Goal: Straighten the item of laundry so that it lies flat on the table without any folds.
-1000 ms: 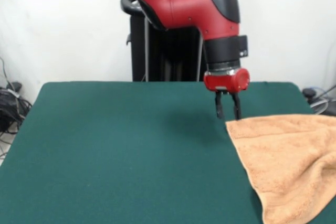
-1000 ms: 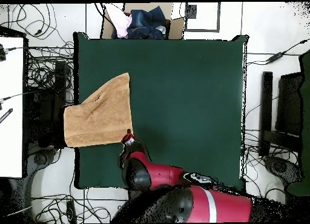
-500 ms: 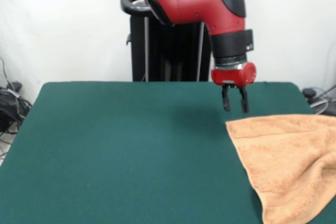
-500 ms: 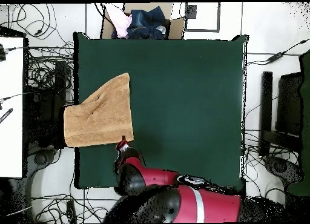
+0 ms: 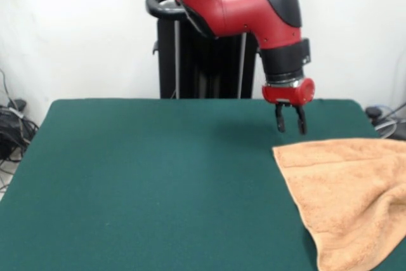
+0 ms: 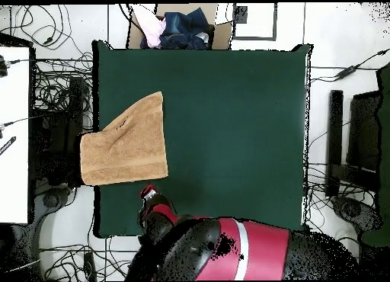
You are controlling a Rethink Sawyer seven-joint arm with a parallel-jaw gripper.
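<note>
The item of laundry (image 5: pixel 346 191), a tan terry towel, lies at the right of the table (image 5: pixel 152 182) in the front view, with a crease running across its right part and its right side running out of the picture. In the overhead view the towel (image 6: pixel 128 142) overhangs the table's (image 6: pixel 228 126) left edge. My gripper (image 5: pixel 290 120) hangs above the table just behind the towel's far corner, clear of the cloth. Its two black fingers stand wide apart with nothing between them. In the overhead view the gripper (image 6: pixel 146 193) sits below the towel's bottom edge.
A cardboard box (image 6: pixel 177 27) of clothes stands beyond the table's top edge in the overhead view. Cables (image 6: pixel 46 88) and a white desk (image 6: pixel 14 126) lie to the left. Black stands (image 6: pixel 335 142) are on the right.
My gripper has sunk slightly and drawn back from the towel's corner toward the robot's side of the table. The towel has not moved.
</note>
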